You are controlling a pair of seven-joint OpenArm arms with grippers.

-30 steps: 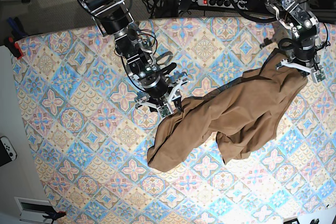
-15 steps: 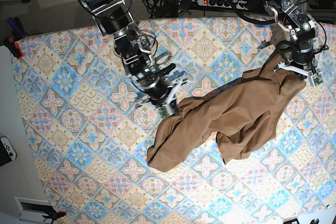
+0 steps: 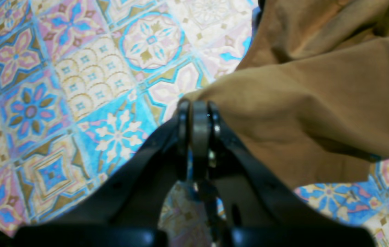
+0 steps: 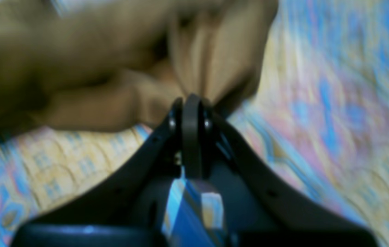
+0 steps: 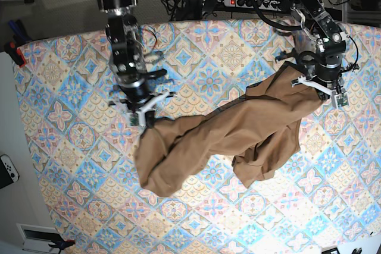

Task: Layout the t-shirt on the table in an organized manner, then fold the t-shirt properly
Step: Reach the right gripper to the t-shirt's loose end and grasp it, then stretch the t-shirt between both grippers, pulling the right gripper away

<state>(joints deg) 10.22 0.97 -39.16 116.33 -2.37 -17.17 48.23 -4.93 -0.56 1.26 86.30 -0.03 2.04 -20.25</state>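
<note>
Each arm has its jaws pressed tight on an edge of the t-shirt point(image 5: 226, 138): the right gripper point(image 5: 141, 117) at about 9 o'clock, the left gripper point(image 5: 321, 87) near 2 o'clock. Held at opposite ends, the cloth is drawn into a long band across the patterned surface point(image 5: 71, 147), likely to pull it open for laying flat; its middle sags in bunched folds toward 6 o'clock

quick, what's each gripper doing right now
Left gripper: shut on the t-shirt.
Right gripper: shut on the t-shirt.
</note>
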